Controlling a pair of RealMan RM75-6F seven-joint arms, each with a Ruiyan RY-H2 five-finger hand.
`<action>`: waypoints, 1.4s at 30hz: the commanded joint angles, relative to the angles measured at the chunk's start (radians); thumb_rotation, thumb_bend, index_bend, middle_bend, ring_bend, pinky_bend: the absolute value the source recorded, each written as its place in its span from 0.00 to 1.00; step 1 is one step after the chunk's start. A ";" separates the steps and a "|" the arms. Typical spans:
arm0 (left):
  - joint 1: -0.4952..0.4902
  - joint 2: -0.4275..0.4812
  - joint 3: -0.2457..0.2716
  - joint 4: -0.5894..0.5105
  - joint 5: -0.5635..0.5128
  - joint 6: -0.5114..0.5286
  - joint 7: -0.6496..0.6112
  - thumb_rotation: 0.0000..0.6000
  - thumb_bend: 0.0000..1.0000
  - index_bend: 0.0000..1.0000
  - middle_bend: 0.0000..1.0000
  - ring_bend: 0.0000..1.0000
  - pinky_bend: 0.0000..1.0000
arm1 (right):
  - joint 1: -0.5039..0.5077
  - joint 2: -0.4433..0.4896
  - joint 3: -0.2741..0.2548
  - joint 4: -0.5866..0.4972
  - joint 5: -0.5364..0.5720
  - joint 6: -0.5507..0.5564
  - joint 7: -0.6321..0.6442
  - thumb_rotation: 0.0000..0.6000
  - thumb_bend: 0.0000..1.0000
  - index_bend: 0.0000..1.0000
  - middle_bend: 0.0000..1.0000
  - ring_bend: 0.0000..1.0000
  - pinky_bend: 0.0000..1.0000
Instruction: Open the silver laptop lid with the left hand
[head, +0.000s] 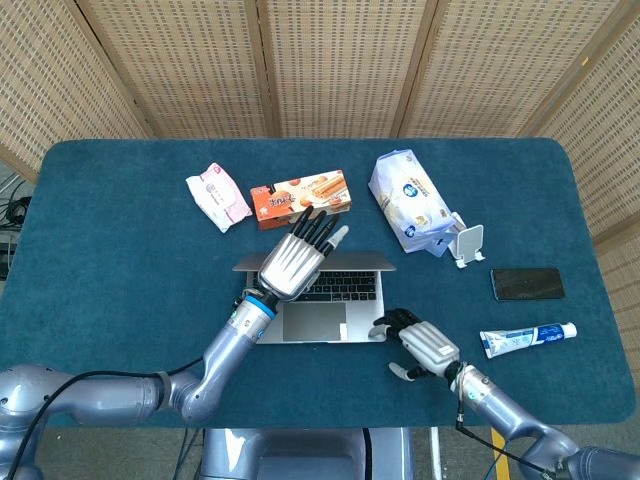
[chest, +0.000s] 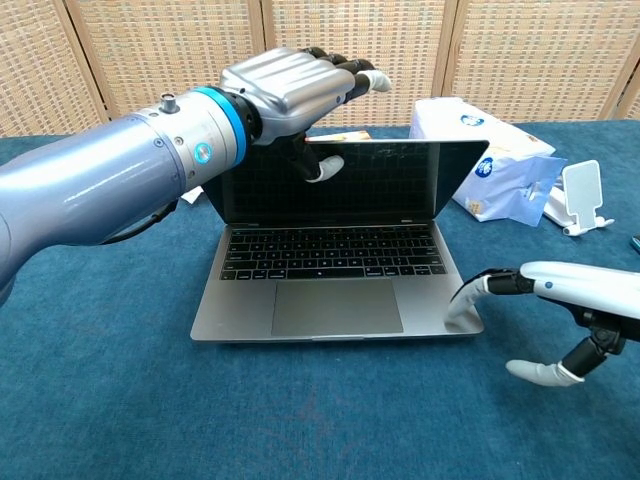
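From the head view we see the silver laptop (head: 322, 295) near the table's (head: 120, 250) front middle, lid already well up, with the left hand (head: 292, 262) over its top edge, fingers stretched toward the biscuit box (head: 300, 197) beyond. We can't tell from here whether anything is actually pinched. The right hand (head: 425, 345) sits at the laptop's front right corner, fingers spread, holding nothing, one fingertip looking to be on the base. Pink packet (head: 217, 197), tissue pack (head: 410, 200), phone stand (head: 465, 245), phone (head: 527, 283) and toothpaste tube (head: 527, 335) lie around, all apart from the laptop. In the chest view the left hand (chest: 290, 95) rests on the lid's upper edge, thumb down against the screen face, fingers over the top, so we read it as gripping the lid. The right hand (chest: 560, 310) is loosely apart, a fingertip touching the base corner. Risks as we judge them: the hold is at the lid's left part, so pushing further could twist the screen; pushing past the hinge limit could tip or slide the base back into the biscuit box; if the right fingertip lifts, the base may skid on the cloth; the thumb could smear or press the screen.
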 joint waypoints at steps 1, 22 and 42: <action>-0.002 0.000 -0.002 0.003 -0.007 0.001 -0.003 0.91 0.44 0.00 0.00 0.00 0.00 | -0.003 -0.010 0.000 0.001 0.009 0.006 -0.004 1.00 0.41 0.22 0.14 0.00 0.02; -0.036 0.000 -0.014 0.036 -0.042 -0.001 -0.011 0.91 0.44 0.00 0.00 0.00 0.00 | -0.017 -0.074 -0.018 0.008 0.052 0.015 -0.105 1.00 0.41 0.22 0.15 0.00 0.02; -0.077 0.024 -0.058 0.076 -0.088 -0.003 -0.004 0.91 0.44 0.00 0.00 0.00 0.00 | -0.012 -0.074 -0.032 0.006 0.064 0.003 -0.136 1.00 0.41 0.22 0.15 0.00 0.02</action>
